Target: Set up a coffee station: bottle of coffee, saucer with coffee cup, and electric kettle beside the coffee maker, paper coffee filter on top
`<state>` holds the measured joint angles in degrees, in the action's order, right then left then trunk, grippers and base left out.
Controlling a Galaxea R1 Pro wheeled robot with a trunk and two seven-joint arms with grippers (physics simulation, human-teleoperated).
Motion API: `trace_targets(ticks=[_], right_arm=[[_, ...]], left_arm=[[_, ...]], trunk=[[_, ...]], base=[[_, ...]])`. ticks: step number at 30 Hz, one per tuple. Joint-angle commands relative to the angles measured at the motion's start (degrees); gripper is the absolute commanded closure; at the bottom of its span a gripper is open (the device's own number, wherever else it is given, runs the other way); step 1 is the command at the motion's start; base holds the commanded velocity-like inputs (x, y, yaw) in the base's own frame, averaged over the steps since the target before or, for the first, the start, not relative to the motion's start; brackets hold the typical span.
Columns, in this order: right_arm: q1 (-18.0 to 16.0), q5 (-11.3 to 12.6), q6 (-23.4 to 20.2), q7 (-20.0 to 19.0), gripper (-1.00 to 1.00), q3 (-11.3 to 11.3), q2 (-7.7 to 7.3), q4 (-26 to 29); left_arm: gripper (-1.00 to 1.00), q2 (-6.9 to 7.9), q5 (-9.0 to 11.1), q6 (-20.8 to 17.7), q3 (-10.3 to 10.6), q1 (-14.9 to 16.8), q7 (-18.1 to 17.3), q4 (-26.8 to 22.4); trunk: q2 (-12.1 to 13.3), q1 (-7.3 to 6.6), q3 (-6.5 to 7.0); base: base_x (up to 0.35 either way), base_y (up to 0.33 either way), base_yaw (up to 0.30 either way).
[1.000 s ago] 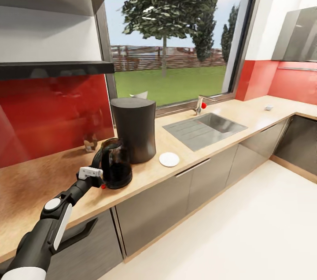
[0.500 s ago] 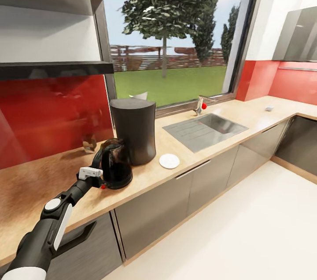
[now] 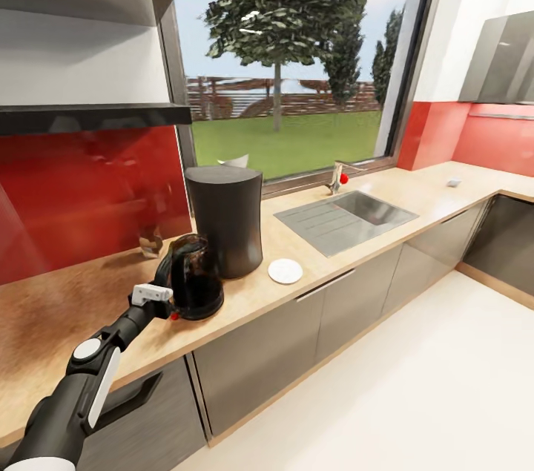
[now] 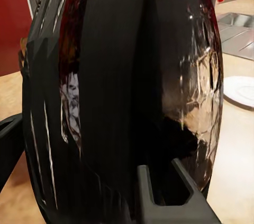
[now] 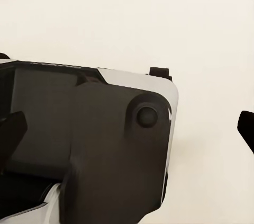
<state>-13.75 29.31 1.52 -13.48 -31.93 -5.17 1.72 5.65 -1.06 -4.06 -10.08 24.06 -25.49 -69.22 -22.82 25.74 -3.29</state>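
Reaching over the counter (image 3: 348, 245), the left hand (image 3: 165, 296) meets the kettle's (image 3: 194, 278) handle; whether it grips I cannot tell. The kettle stands just beside the coffee maker (image 3: 225, 219), which blocks the way behind. A saucer (image 3: 285, 271) lies near, then the sink (image 3: 345, 217). A shelf (image 3: 93, 115) hangs above. Only the right hand's finger edges show; its state is unclear.

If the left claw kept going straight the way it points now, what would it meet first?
The electric kettle: the left claw is already at its black handle, apparently touching, with the coffee maker just behind.
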Motion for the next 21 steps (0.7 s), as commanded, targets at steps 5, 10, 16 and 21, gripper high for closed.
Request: trace_targets(ticks=[5, 10, 16, 21], right_arm=[[-0.1, 0.6, 0.2, -0.2, -1.00, -0.5, -0.02, 0.0], [-0.1, 0.6, 0.2, -0.2, -1.00, -0.5, -0.02, 0.0], [-0.1, 0.6, 0.2, -0.2, -1.00, -0.5, -0.02, 0.0], [-0.1, 0.6, 0.2, -0.2, -1.00, -0.5, -0.02, 0.0]], left_arm=[[1.00, -0.02, -0.7, -0.3, -0.1, 0.0, -0.4, 4.0], [1.00, -0.02, -0.7, -0.3, -0.1, 0.1, -0.4, 4.0], [-1.00, 0.01, -0.9, -0.3, -0.2, 0.1, -0.4, 4.0], [-1.00, 0.05, -0.7, -0.3, -0.2, 0.1, -0.4, 4.0]], trunk=[[-0.1, 0.04, -0.14], [-0.1, 0.04, -0.14], [-0.1, 0.04, -0.14], [-0.1, 0.04, -0.14]], base=[[0.000, 0.000, 0.000], [0.000, 0.000, 0.000], [0.000, 0.000, 0.000], [0.000, 0.000, 0.000]])
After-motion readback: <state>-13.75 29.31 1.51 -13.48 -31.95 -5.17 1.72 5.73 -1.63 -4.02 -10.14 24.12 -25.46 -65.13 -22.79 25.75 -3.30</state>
